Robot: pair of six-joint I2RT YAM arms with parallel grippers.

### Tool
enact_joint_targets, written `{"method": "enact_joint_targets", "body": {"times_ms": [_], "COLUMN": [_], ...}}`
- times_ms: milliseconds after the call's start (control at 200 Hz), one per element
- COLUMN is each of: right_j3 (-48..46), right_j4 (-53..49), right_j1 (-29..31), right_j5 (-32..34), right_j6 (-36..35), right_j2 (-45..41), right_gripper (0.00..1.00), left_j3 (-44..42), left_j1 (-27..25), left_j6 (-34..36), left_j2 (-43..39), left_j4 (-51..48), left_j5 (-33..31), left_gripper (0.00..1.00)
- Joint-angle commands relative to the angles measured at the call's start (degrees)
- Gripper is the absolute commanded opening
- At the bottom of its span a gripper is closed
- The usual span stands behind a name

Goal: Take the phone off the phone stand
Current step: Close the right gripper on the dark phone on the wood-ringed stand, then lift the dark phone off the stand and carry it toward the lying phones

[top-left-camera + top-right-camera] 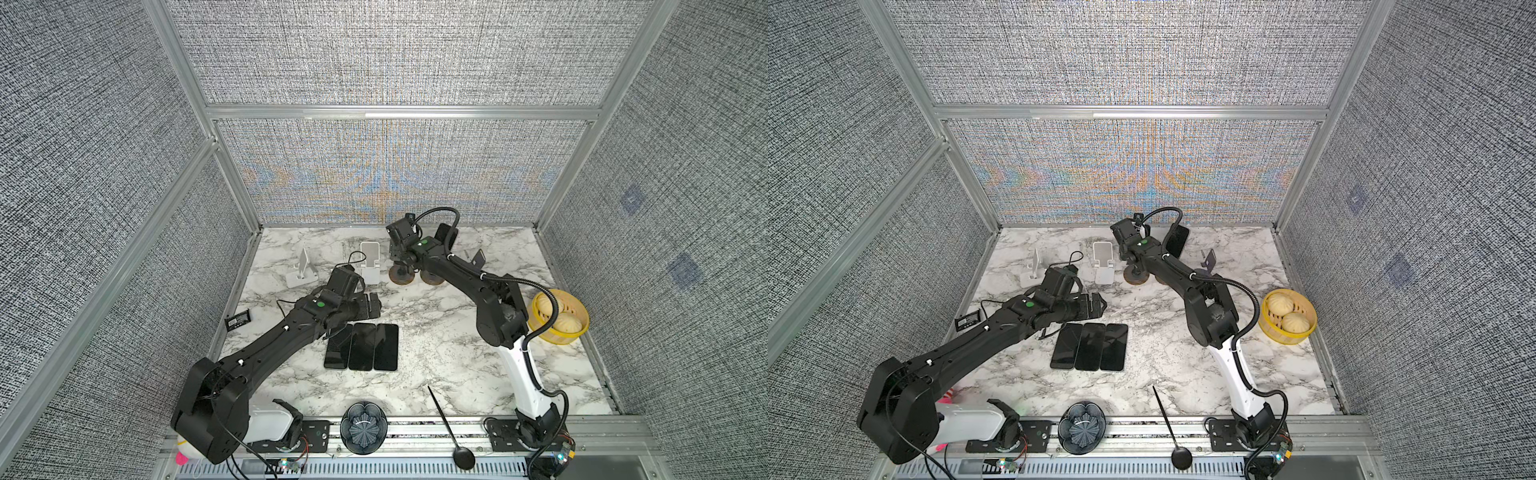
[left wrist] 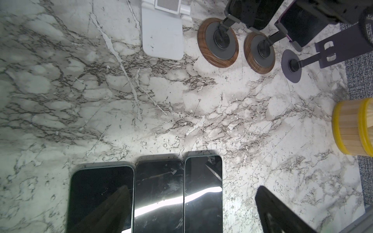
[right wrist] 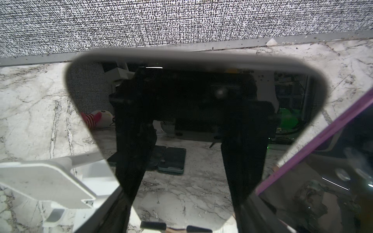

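A dark phone (image 3: pixel 191 96) leans on a phone stand with a round wooden base (image 1: pixel 401 277) at the back of the table. My right gripper (image 3: pixel 185 195) is astride its lower part, one finger close against each side edge. Whether they press on the phone is lost in dark blur. In both top views the right gripper (image 1: pixel 399 253) (image 1: pixel 1129 254) covers that phone. A second phone (image 1: pixel 446 235) in a purple case stands on the neighbouring wooden stand (image 2: pixel 259 53). My left gripper (image 1: pixel 372 305) hangs open and empty just behind three phones lying flat (image 1: pixel 361 347).
Two empty white stands (image 1: pixel 370 259) (image 1: pixel 303 270) are at the back left, and an empty purple stand (image 1: pixel 478 259) at the back right. A yellow steamer basket (image 1: pixel 582 328) with buns sits by the right wall. A black spoon (image 1: pixel 451 428) and a dark bowl (image 1: pixel 363 432) lie at the front edge.
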Motion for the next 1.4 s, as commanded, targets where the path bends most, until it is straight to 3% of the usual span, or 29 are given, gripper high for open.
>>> {"method": "enact_joint_targets", "body": {"times_ms": [0, 675, 920, 1220, 1395], "right_j3": [-0.7, -9.0, -17.3, -27.8, -34.5], "right_j4": [1.0, 4.2, 4.4, -8.9, -17.5], "right_j1": [0.2, 0.4, 1.1, 4.4, 6.7], "right_j5": [0.8, -1.3, -3.0, -7.4, -15.3], "right_j6": [-0.6, -0.1, 0.6, 3.4, 8.4], "right_j2": [-1.2, -9.2, -17.2, -29.5, -35.7], "right_gripper": [0.7, 0.68, 0.67, 0.65, 0.65], "left_j3": [0.6, 1.3, 1.3, 3.3, 4.9], "left_j1": [0.1, 0.0, 0.1, 0.2, 0.4], "left_j6": [0.8, 0.1, 0.2, 1.6, 2.9], "left_j2": [0.2, 0.9, 0.4, 2.6, 3.7], "left_j4": [-0.7, -0.5, -0.9, -1.1, -1.9], "left_j5": [-0.5, 1.0, 0.2, 0.4, 0.1], "left_gripper": [0.98, 0.98, 0.98, 0.98, 0.98]}}
